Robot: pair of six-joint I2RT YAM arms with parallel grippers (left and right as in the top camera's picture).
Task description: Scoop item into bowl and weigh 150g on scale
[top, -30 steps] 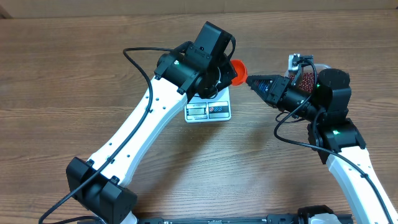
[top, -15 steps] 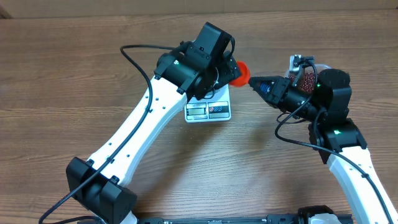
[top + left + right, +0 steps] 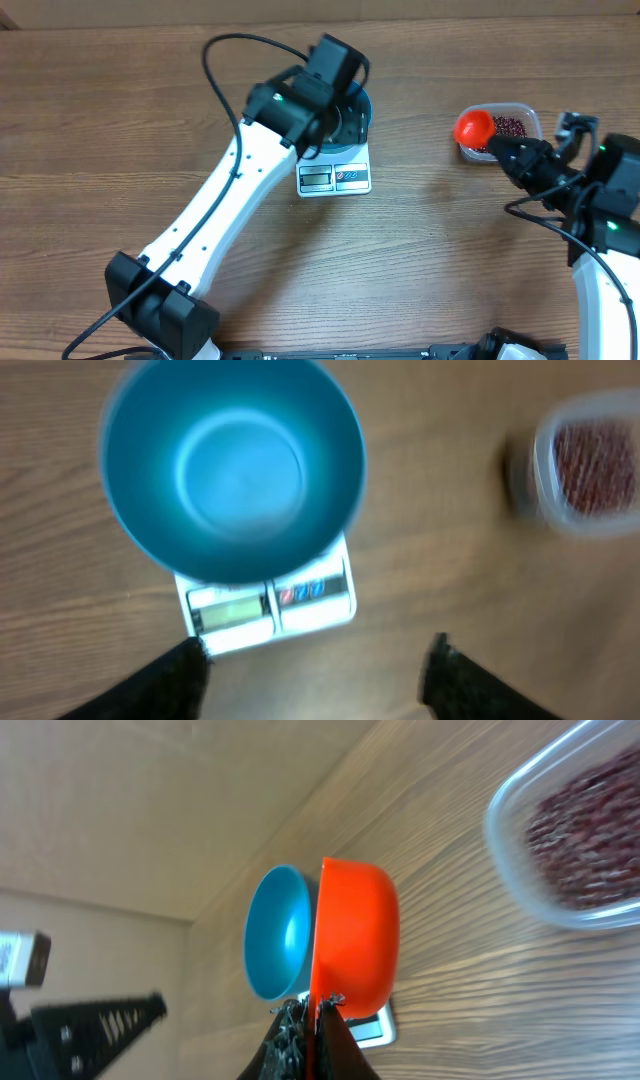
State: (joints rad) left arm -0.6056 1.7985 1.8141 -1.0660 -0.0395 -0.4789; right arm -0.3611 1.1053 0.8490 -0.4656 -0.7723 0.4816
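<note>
The blue bowl [image 3: 232,465] stands empty on the white scale [image 3: 270,605], and part of its rim [image 3: 360,108] shows from overhead beside the left wrist. My left gripper [image 3: 315,665] is open just short of the scale, with only bare table between its fingers [image 3: 185,672]. The item, a mass of red-brown beans [image 3: 510,127], lies in a clear plastic tub [image 3: 531,112] at the right. My right gripper [image 3: 318,1010] is shut on the thin handle of an orange scoop [image 3: 355,940]. The scoop [image 3: 473,127] hangs at the tub's left end.
The left arm [image 3: 225,210] runs diagonally from the front left to the scale. The right arm [image 3: 600,210] stands at the table's right edge. Brown wooden tabletop [image 3: 120,120] lies all round.
My right arm swung the orange scoop away from the bowl, rightward to the bean tub. My left gripper opened and let go of the scoop.
</note>
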